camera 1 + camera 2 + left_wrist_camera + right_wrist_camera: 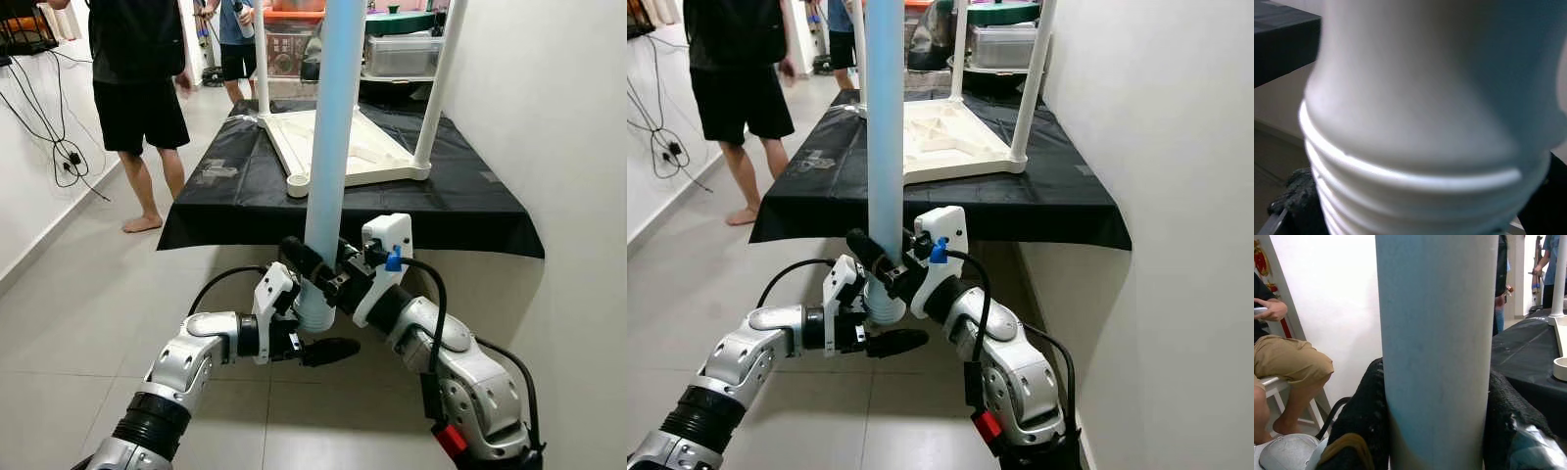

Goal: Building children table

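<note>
I hold the table leg [331,127] upright before the worktop's [245,211] near edge, right gripper [328,274] clamped around its shaft. The left gripper [312,338] is open by the threaded foot end, not holding it. The upturned tabletop [338,147] lies mid-worktop, its near socket [298,184] presumably awaiting this leg.

You'll find nothing to read here — no label, brand, number or sign shows legibly on any surface, near or far, in these views.
</note>
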{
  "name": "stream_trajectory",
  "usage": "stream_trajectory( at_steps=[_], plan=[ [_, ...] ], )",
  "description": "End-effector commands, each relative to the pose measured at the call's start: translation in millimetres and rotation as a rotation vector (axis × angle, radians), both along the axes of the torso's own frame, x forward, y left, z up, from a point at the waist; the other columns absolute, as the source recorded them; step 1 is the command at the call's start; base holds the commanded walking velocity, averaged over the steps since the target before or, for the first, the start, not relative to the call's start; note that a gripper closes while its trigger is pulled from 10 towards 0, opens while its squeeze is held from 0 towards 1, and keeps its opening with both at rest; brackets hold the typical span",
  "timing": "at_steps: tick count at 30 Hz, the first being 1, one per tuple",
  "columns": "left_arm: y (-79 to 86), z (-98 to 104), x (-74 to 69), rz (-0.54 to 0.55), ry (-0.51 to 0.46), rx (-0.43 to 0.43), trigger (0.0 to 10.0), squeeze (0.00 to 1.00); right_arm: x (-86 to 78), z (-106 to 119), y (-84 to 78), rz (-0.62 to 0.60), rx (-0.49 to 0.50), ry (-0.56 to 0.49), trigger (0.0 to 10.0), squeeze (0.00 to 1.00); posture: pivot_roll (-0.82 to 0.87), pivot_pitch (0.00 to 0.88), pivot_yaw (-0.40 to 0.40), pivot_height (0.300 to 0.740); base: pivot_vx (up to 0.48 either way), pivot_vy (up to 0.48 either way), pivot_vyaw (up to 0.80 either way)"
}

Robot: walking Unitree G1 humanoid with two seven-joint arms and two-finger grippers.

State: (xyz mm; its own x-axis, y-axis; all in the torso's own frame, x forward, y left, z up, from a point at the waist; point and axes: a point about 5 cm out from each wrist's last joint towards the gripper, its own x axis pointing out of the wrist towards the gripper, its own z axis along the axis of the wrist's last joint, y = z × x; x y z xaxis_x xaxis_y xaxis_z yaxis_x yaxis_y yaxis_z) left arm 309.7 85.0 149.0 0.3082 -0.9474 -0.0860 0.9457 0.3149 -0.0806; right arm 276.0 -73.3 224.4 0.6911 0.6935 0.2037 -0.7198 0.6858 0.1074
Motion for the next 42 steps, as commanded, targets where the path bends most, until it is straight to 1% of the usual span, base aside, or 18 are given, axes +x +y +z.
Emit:
stream_trajectory(
  at_steps=[1, 11, 26, 31, 33, 35, 42],
  plan=[
    [-2.8, 4, 1.4, -0.015, -0.018, 0.007, 10.0, 0.00, -4.4, 3, 5.4, 0.042, 0.017, -0.017, 0.0, 0.00, 0.01, 0.000, -0.035, 0.740, 0.000, 0.000, 0.00],
    [-2.5, 16, 0.3, -0.025, -0.066, 0.002, 10.0, 0.00, -1.8, -3, 5.8, 0.034, -0.004, -0.007, 0.0, 0.00, 0.02, 0.000, -0.041, 0.740, 0.000, 0.000, 0.00],
    [0.3, 13, 1.2, -0.013, -0.088, 0.049, 10.0, 0.00, -1.4, -6, 6.7, 0.033, -0.021, -0.005, 0.0, 0.00, 0.02, 0.000, -0.037, 0.740, 0.000, 0.000, 0.00],
    [-0.5, 13, 1.9, -0.012, -0.118, 0.072, 10.0, 0.00, -1.7, -7, 6.7, 0.035, -0.026, -0.004, 0.0, 0.00, 0.02, 0.000, -0.036, 0.740, 0.000, 0.000, 0.00],
    [0.0, 14, 3.6, -0.004, -0.148, 0.098, 10.0, 0.00, -1.8, -8, 6.4, 0.034, -0.032, 0.000, 0.0, 0.00, 0.02, 0.000, -0.036, 0.740, 0.000, 0.000, 0.00],
    [0.6, 14, 4.8, 0.005, -0.161, 0.105, 10.0, 0.00, -1.7, -8, 6.3, 0.033, -0.035, 0.001, 0.0, 0.00, 0.02, 0.000, -0.035, 0.740, 0.000, 0.000, 0.00],
    [1.9, 17, 8.7, 0.049, -0.190, 0.093, 10.0, 0.00, -1.1, -9, 5.9, 0.029, -0.036, 0.003, 0.0, 0.00, 0.02, 0.000, -0.036, 0.740, 0.000, 0.000, 0.00]
  ],
)
